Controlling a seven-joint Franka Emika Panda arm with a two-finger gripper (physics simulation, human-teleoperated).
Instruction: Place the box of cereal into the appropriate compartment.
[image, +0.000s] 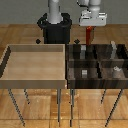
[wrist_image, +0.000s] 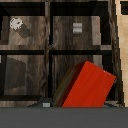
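Exterior view shows the end effector (image: 89, 26) pinching the cereal box (image: 89, 36) upright, hanging directly above the divided bin's (image: 95, 80) far cells.

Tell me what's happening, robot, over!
End effector shut on the box of cereal, hanging above the divided bin. Box not yet in the compartment. Nothing seen blocking the drop.

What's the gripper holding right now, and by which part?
The gripper holds the box of cereal by its top end; the box hangs above the divided bin.
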